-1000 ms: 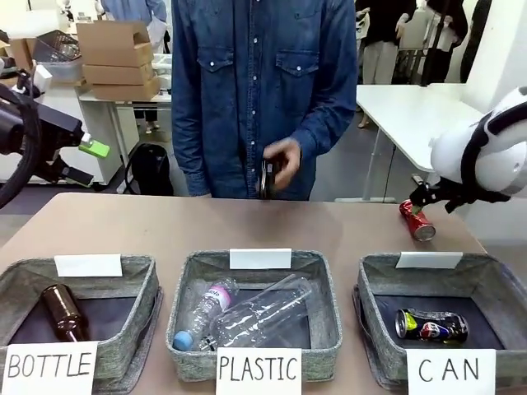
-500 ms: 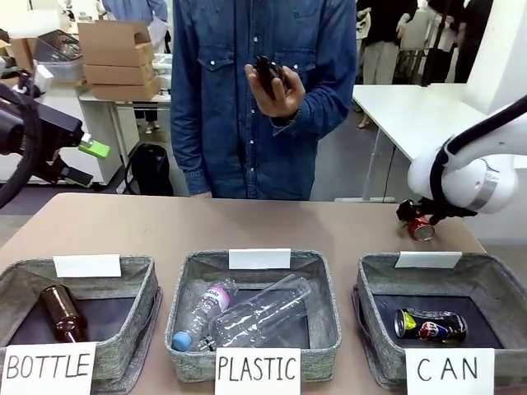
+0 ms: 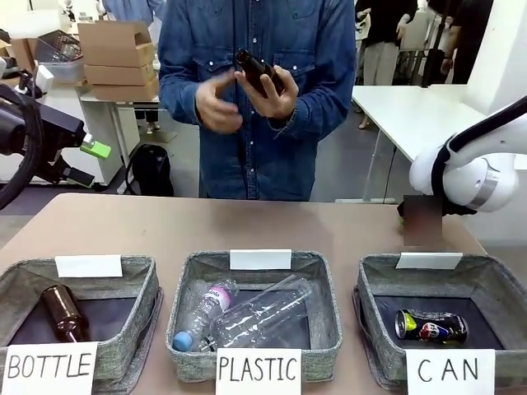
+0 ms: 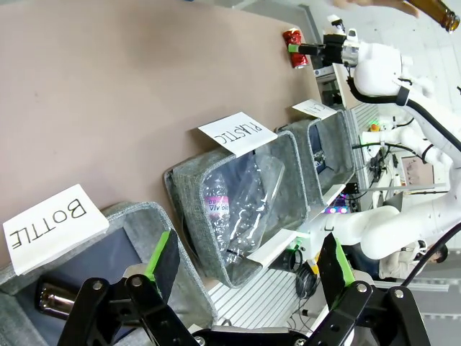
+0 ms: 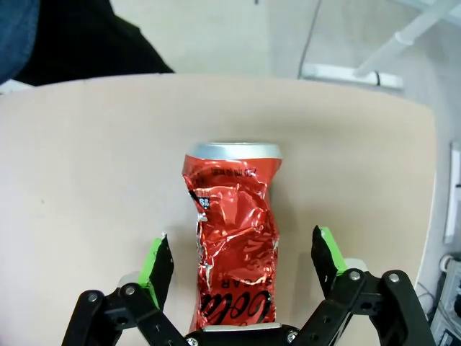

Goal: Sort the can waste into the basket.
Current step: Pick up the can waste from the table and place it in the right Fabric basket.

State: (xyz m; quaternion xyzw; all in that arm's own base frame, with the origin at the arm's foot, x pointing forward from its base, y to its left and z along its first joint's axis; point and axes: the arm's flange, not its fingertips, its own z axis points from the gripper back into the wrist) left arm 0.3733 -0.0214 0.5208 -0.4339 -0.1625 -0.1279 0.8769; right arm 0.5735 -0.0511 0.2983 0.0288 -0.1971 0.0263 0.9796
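Observation:
In the right wrist view the crushed shiny red can [image 5: 234,245] lies on the tan table, top end pointing away. My right gripper [image 5: 241,261] is open and straddles it, with a gap between each green pad [image 5: 157,259] and the can. From the left wrist view the same red can [image 4: 294,37] sits near the table's far corner with the right gripper [image 4: 317,49] at it. The dark can [image 3: 431,325] lies inside the CAN basket [image 3: 494,276]. My left gripper [image 4: 248,259] hangs open and empty, high at the left [image 3: 89,162].
The BOTTLE basket [image 3: 136,267] holds a brown bottle [image 3: 62,311]. The PLASTIC basket [image 3: 325,267] holds clear bottles [image 3: 255,313]. A person across the table holds another brown bottle [image 3: 257,74] in one hand at chest height. The table edge runs close behind the red can.
My right gripper came down and settled around the red can. The person raised the brown bottle from waist to chest and brought the other hand to it. The left arm stayed still.

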